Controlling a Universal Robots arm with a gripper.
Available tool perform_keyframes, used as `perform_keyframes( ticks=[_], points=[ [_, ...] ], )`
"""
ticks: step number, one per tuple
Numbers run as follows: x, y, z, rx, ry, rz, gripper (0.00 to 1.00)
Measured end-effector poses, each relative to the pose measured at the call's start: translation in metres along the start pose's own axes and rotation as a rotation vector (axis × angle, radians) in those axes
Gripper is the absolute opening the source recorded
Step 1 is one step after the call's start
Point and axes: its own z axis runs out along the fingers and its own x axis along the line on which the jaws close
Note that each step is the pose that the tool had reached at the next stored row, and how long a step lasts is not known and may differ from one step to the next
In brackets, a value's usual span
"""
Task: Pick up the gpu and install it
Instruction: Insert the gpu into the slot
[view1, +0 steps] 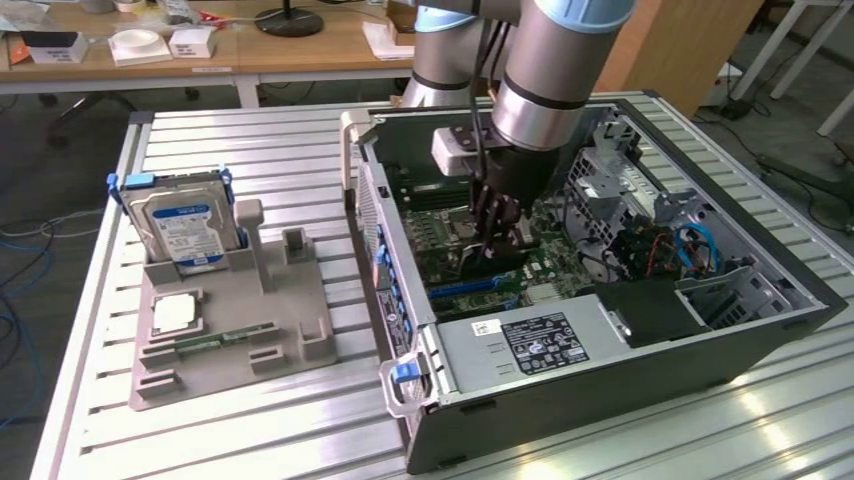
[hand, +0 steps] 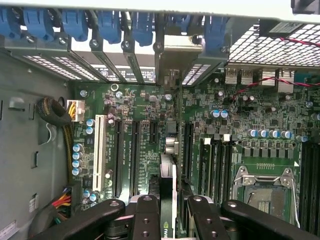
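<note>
The gpu (hand: 168, 172) is a thin dark card seen edge-on, standing upright over the black expansion slots of the green motherboard (hand: 140, 105). Its silver bracket (hand: 172, 57) sits at the rear slot openings of the case. My gripper (hand: 170, 207) is shut on the card, one black finger on each face. In the exterior view the gripper (view1: 497, 232) reaches down into the open computer case (view1: 747, 330), with the gpu (view1: 487, 262) dark below its fingers, low over the board.
A grey holder tray (view1: 287, 300) at the exterior view's left carries a blue-labelled hard drive (view1: 187, 225), a processor chip (view1: 174, 312) and a green memory stick (view1: 214, 338). Inside the case are the power supply (view1: 534, 340), cables (view1: 694, 245) and the processor socket (hand: 265, 192).
</note>
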Motion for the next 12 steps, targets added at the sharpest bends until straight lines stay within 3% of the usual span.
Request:
perform_keyframes(
  ticks=[12],
  points=[
    [0.0000, 0.0000, 0.0017, 0.0000, 0.0003, 0.000, 0.26]
  ],
)
